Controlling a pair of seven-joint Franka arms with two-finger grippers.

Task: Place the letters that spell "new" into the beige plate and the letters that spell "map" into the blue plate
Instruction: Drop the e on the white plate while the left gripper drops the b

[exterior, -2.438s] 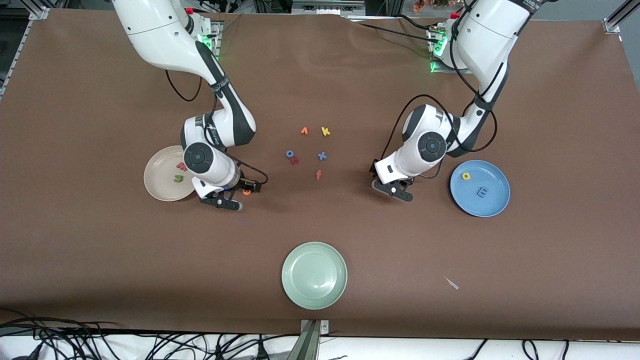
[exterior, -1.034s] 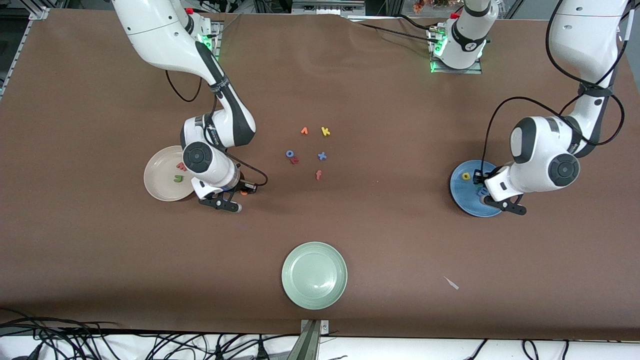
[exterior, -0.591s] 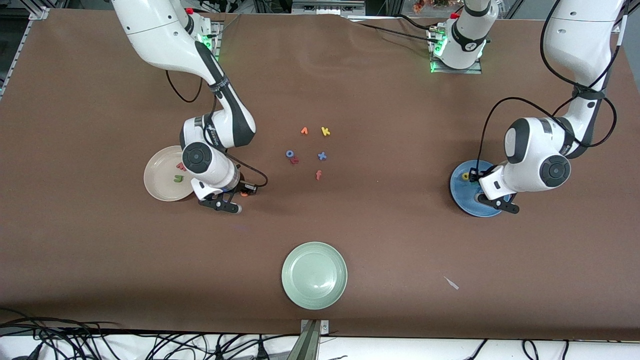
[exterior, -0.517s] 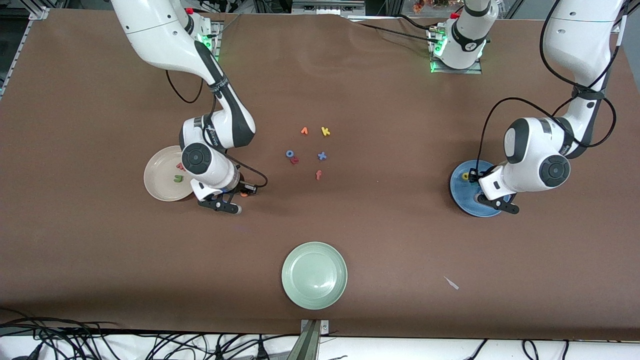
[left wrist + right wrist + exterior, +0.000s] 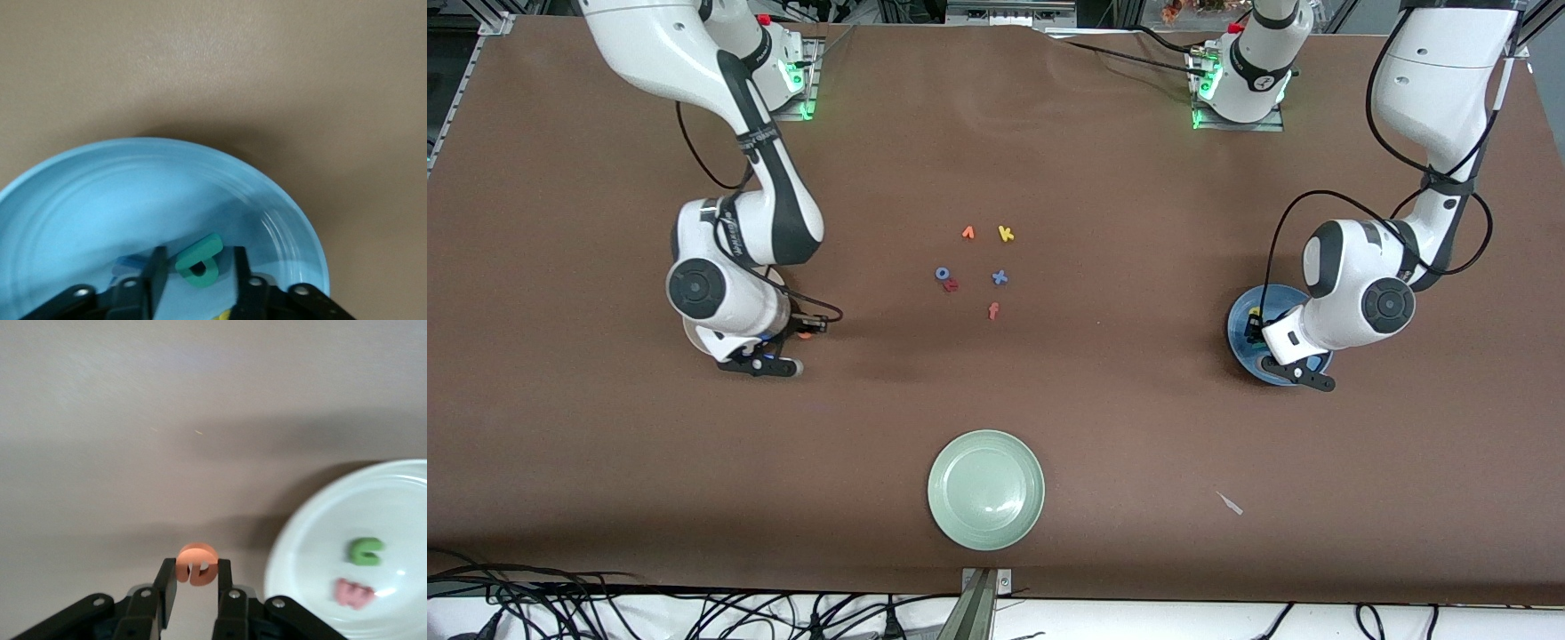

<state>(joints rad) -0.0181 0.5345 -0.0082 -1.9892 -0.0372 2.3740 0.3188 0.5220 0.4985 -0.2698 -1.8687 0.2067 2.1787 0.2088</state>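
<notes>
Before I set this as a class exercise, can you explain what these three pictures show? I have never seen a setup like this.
Two white robot arms with two-finger grippers work at a brown table. The wide picture looks down from a high camera that faces the robots. Each of the other two comes from a camera on one arm's wrist.

They are sorting tiny foam letters onto plates. The right gripper pinches the orange "e" over the table, just beside the beige plate, where the green "n" and the pinkish "w" already lie. The left gripper is over the blue plate, jaws open, with the teal "p" loose between them.

Spare letters, such as the yellow "k", lie mid-table. A pale green plate sits nearest the high camera.
</notes>
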